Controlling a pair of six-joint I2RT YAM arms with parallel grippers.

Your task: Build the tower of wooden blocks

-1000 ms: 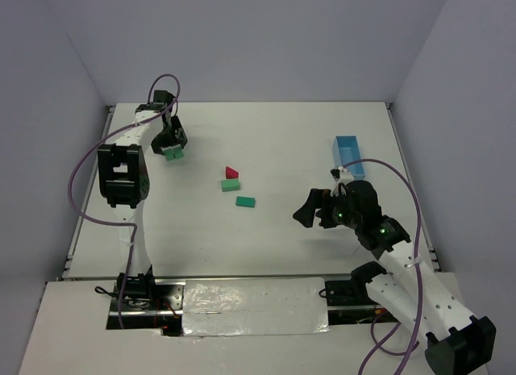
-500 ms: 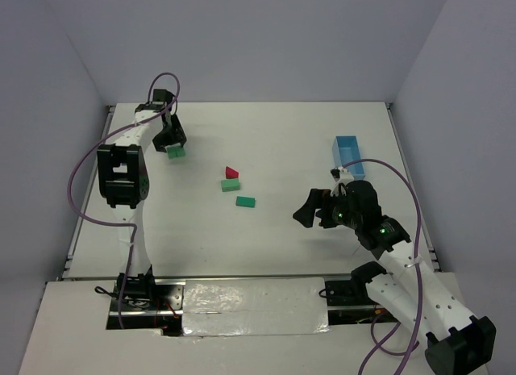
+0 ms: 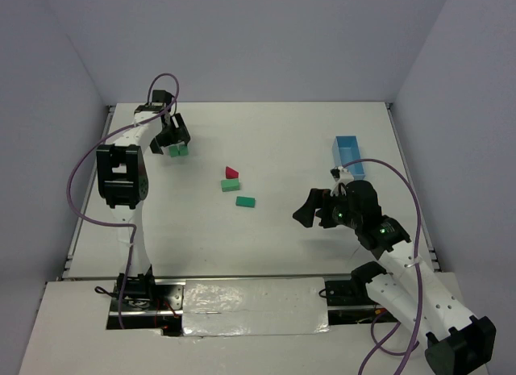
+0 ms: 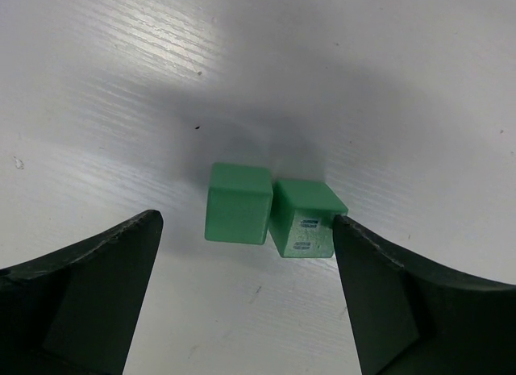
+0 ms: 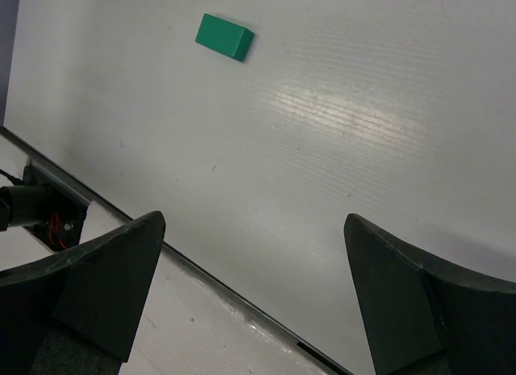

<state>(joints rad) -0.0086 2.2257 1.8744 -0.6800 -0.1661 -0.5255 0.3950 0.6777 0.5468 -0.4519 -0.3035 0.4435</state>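
"Top external view, far-left lot?" asks the clerk.

"Entry: left pincer (image 3: 172,138), low over the tabletop (image 3: 282,133), spread wide and gripping nothing. Entry: green cubes (image 3: 178,150), two in number, directly beneath it," answers the checker.

"Left wrist view, same lot?"

"Both pieces rest on the tabletop between the two fingers. The left cube (image 4: 238,202) sits square. The right cube (image 4: 305,222) touches it, turned slightly, with a small label on its near face. The left cube stands apart from the left finger (image 4: 97,286). The right cube lies just beside the right finger (image 4: 403,302); whether they touch cannot be told."

"Middle of the tabletop?"

"Entry: red roof block (image 3: 232,172), with a green block (image 3: 230,184) just beside it on the near side; contact cannot be told. Entry: green oblong block (image 3: 245,202), a little nearer and to the right, apart from both. All three lie on the tabletop in a single layer."

"Right side?"

"Entry: blue tray (image 3: 348,153), near the far-right edge. Entry: right pincer (image 3: 305,214), to the right of the middle blocks and nearer than the tray, apart from both."

"Right wrist view?"

"The right pincer hangs above the tabletop, spread wide, holding nothing. The green oblong block (image 5: 224,36) shows well ahead of it, near the top of the picture."
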